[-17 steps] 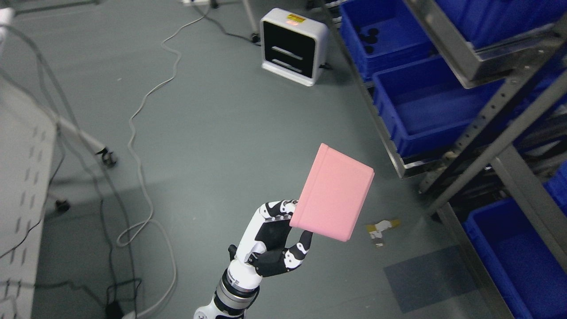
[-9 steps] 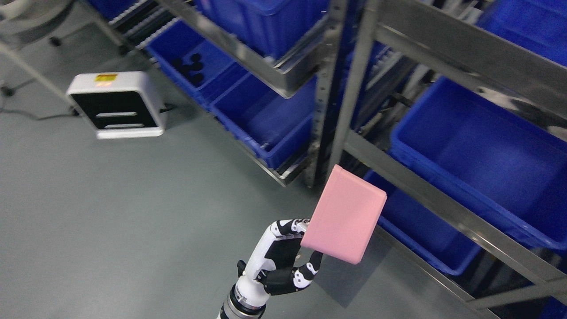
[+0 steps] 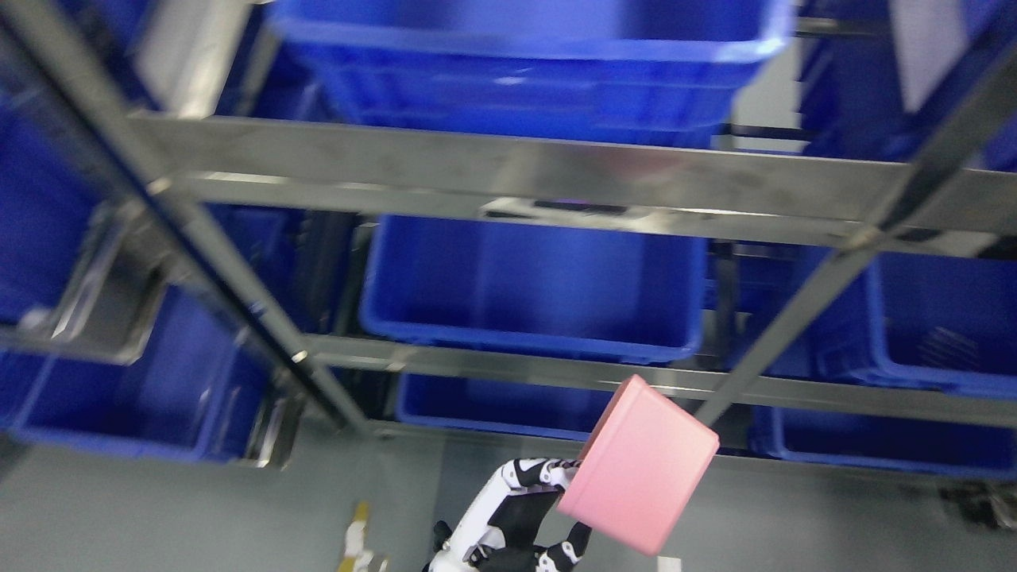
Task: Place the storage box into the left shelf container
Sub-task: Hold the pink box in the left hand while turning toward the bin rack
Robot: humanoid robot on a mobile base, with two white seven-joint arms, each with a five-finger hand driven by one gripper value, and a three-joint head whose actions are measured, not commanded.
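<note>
Pink storage box (image 3: 639, 477), gripped in my left hand (image 3: 516, 528) at bottom centre, sits below the blurry, probably target blue bin (image 3: 532, 290) mid-frame.

A metal shelf rack (image 3: 508, 171) fills the view — horizontal rails crossed by slanted uprights. Blue bins sit on its levels at the top (image 3: 524, 48) and right (image 3: 937, 326). Grey floor (image 3: 159, 516) lies below, with a small yellowish scrap (image 3: 355, 534) on it.
</note>
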